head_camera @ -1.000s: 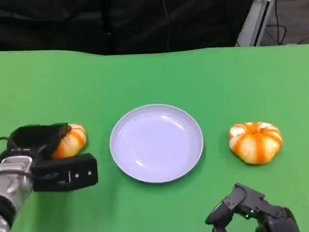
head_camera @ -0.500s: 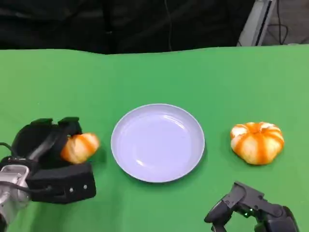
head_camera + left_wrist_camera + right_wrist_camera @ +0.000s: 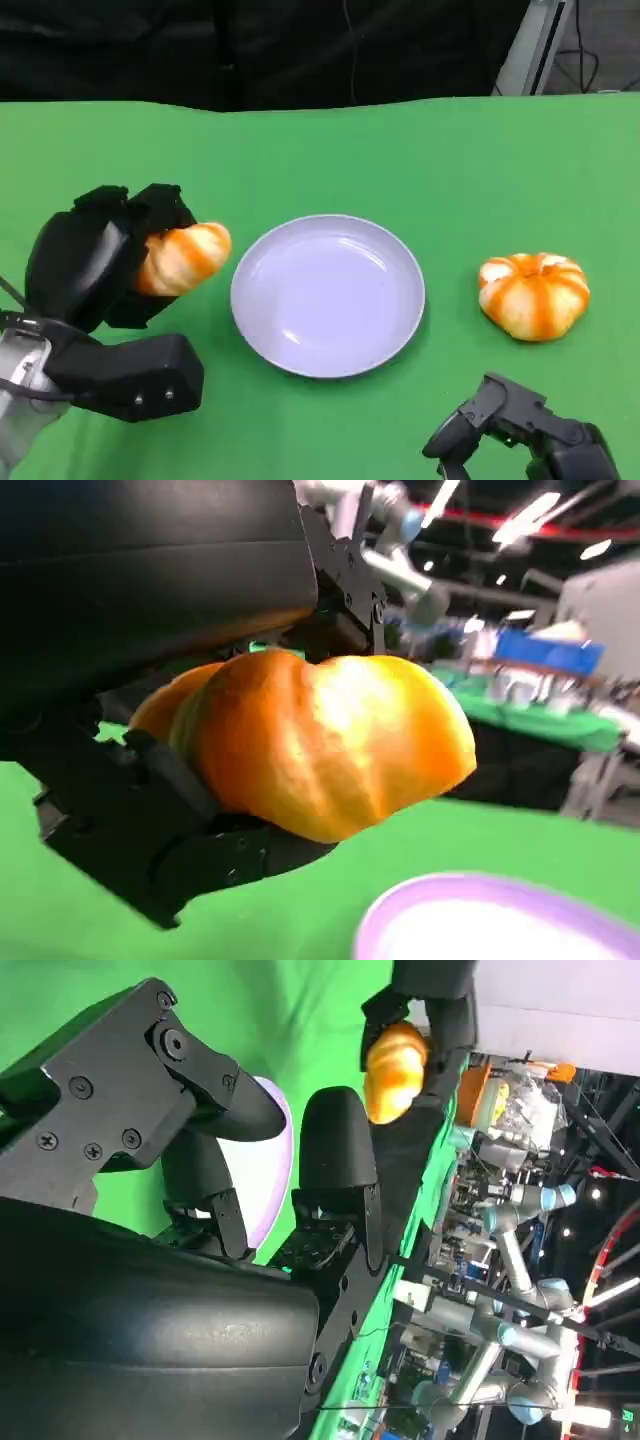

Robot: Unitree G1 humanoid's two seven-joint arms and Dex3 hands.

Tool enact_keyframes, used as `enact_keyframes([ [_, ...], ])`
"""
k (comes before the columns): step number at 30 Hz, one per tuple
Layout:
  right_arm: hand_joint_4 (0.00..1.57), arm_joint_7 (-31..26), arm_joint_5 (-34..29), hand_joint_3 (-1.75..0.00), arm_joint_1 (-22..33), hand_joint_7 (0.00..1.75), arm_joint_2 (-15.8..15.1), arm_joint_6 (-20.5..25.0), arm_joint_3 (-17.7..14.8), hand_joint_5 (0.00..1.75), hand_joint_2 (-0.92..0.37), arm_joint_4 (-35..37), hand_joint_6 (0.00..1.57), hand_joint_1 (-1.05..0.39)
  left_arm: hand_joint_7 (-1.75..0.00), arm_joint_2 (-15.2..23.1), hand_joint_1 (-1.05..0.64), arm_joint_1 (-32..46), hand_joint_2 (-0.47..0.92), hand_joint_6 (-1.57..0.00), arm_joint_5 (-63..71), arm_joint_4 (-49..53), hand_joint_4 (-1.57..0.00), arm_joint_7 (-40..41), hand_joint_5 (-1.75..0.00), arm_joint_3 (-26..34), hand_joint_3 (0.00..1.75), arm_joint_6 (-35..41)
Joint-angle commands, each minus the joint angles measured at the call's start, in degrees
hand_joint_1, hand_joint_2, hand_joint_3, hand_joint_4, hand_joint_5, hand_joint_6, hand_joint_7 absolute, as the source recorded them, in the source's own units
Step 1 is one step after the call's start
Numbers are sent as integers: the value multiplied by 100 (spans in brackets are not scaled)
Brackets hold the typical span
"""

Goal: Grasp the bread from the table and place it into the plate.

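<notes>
Left hand (image 3: pixel 95 262) grips bread (image 3: pixel 185 258) above the table, just left of plate (image 3: pixel 327 295); right hand (image 3: pixel 525 437) raised at near edge, holding nothing, fingers apart.

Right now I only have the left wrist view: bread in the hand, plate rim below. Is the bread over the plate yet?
Observer: Not yet. In the head view the bread in the left hand is lifted beside the plate, just outside its rim on the robot's left.
Operator: Anything already in the plate?
Observer: Nothing lies in it; the whole inside shows bare.
Operator: Is there other bread out there?
Observer: Yes, a round striped bun sits on the table on the other side of the plate, apart from it.
Operator: Where's the right hand?
Observer: The right hand is raised at the near edge, holding nothing, short of the bun.
</notes>
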Motion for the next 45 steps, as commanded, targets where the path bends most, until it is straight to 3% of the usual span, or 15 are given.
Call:
enact_keyframes([
  [1, 72, 3, 30, -129, 4, 130, -69, -58, -34, 158, -34, 50, 78, -11, -157, -167, -8, 235, 24, -83, -113, -845, -94, -46, -175, 161, 146, -2],
  [6, 72, 14, 59, -128, 7, 130, -70, -62, -26, 158, -35, 53, 78, -11, -161, -460, -10, 351, 24, -81, -113, -1524, -95, -348, -175, 130, 151, 146],
  [12, 72, 24, 63, -128, 18, 130, -66, -63, -5, 158, -36, 50, 78, -10, -169, -759, -14, 200, 24, -75, 80, -1557, -94, -562, -175, -51, 154, 189],
  [22, 71, 6, 58, -128, 46, 130, -62, -105, -17, 158, -36, 45, 78, -9, -174, -1402, -12, -564, 28, -72, 532, -560, -92, -697, -175, -589, 138, 580],
  [32, 71, 3, 43, -126, 84, 130, -66, -108, -28, 157, -36, 29, 78, -11, -175, -1905, -17, -1298, 45, -68, 1135, 637, -88, -405, -175, -1092, 101, 1601],
  [33, 71, 0, 39, -126, 81, 130, -63, -114, -29, 158, -36, 35, 78, -11, -152, -1935, -17, -1350, 51, -71, 1141, 716, -81, -487, -175, -1130, 83, 1712],
  [34, 71, -5, 36, -127, 77, 130, -58, -118, -28, 158, -36, 41, 78, -11, -143, -1977, -17, -1407, 54, -73, 1155, 787, -79, -633, -175, -1175, 74, 1915],
  [35, 71, -10, 27, -127, 74, 130, -53, -121, -27, 158, -36, 46, 78, -11, -110, -1996, -21, -1451, 62, -74, 1206, 782, -79, -968, -153, -1251, 61, 2229],
  [36, 71, -13, 20, -127, 72, 130, -51, -123, -26, 158, -36, 48, 78, -11, -60, -1998, -28, -1473, 77, -65, 1252, 736, -66, -1259, -115, -1319, 39, 2491],
  [37, 71, -15, 19, -127, 73, 130, -48, -123, -25, 158, -36, 48, 78, -11, -36, -1993, -32, -1475, 84, -61, 1335, 637, -60, -1640, -93, -1411, 27, 2813],
  [38, 71, -16, 19, -127, 74, 130, -47, -122, -24, 158, -36, 48, 78, -11, -15, -1984, -46, -1465, 89, -43, 1389, 541, -37, -1898, -68, -1476, 24, 3030],
  [40, 71, -13, 24, -127, 81, 130, -47, -112, -21, 158, -36, 37, 78, -11, -5, -1957, -53, -1422, 91, -34, 1414, 352, -25, -2233, -54, -1555, 23, 3278],
  [42, 71, -8, 14, -127, 76, 129, -48, -95, -18, 158, -36, 28, 78, -11, -1, -1877, -74, -1289, 92, -11, 1212, 2, -6, -2840, -21, -1533, 32, 3380],
  [45, 71, 4, 25, -126, 74, 129, -54, -72, -20, 158, -37, 21, 78, -11, 0, -1782, -86, -1167, 92, -2, 957, -390, -1, -3463, -3, -1472, 38, 3477],
])
